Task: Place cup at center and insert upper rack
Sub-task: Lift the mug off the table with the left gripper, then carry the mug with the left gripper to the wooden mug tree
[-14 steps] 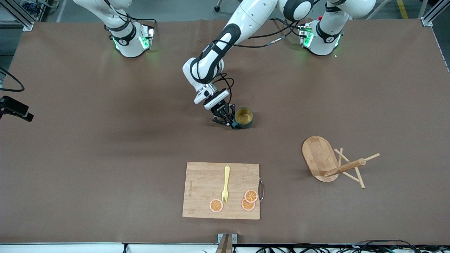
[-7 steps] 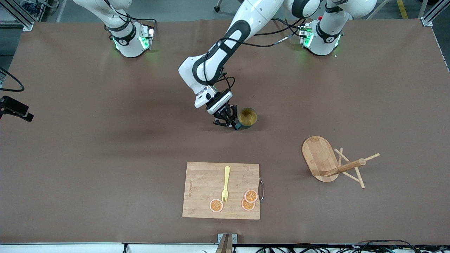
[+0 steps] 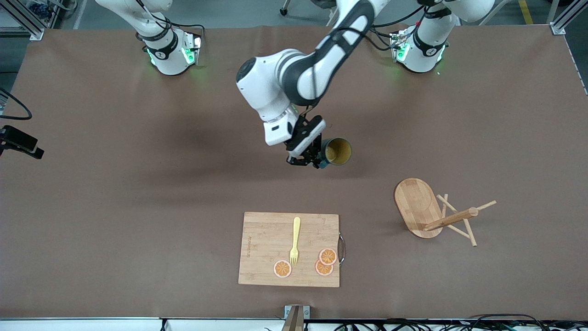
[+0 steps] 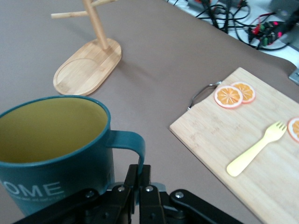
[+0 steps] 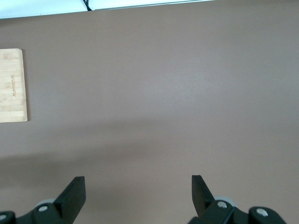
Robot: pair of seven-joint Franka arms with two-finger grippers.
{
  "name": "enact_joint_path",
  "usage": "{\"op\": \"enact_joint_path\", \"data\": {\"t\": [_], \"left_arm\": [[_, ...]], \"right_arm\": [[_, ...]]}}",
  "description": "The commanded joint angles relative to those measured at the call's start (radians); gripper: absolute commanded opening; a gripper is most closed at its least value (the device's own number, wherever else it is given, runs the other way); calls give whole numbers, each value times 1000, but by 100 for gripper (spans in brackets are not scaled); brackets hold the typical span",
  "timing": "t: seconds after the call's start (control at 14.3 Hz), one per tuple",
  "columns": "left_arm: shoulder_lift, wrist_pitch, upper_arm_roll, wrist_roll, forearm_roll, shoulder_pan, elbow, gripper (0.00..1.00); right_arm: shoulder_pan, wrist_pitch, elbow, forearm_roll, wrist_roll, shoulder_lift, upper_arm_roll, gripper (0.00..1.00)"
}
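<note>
Since a second ago my left gripper (image 3: 313, 162) has lifted the cup (image 3: 336, 151) off the table and tipped it — before, the cup stood flat with its mouth up. Now the jaws are squeezed tight on the cup's little handle (image 4: 130, 145), and the cup hangs in the air over the middle of the table, tilted, with its yellow mouth leaning toward the left arm's end.

I think I am in the second step: carrying the cup from the center to the rack. Next I must bring it to the rack, hang it gently by its handle, and only then let go. Holding by the handle, it could swing, so I should go slow.

The upper rack (image 3: 436, 215) stands upright, nearer the front camera than the cup and toward the left arm's end. Its post (image 3: 449, 219) rises straight up from the oval base (image 3: 415, 204) — the pegs cross near the tip.

My right gripper (image 5: 138, 189) waits high over bare table, jaws wide apart, holding nothing.

The cutting board (image 3: 289, 249) with a fork (image 3: 295, 240) and orange slices (image 3: 325, 261) sits closest to the front camera.
</note>
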Motion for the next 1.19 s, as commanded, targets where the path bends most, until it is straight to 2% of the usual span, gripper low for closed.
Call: {"op": "enact_joint_path", "data": {"t": [0.0,0.28,0.63,0.91,1.05,1.12], "left_arm": [[-147,2,-12,29,-130,69,-106,0],[-271,13,-13,190,-345,181,-177,0],[-313,30,-13,363,-619,338,-177,0],[-333,37,-15,461,-749,432,-203,0],[-360,71,-15,563,-814,465,-267,0],[-382,94,-15,598,-854,494,-307,0]], "right_arm": [[8,-1,-19,-44,8,-16,8,100],[8,-14,-31,-45,13,-17,6,100],[8,-35,-48,-43,14,-31,8,100],[10,32,-184,-42,14,-126,8,100],[8,65,-264,-35,14,-204,9,100],[8,57,-266,-34,14,-216,9,100]]}}
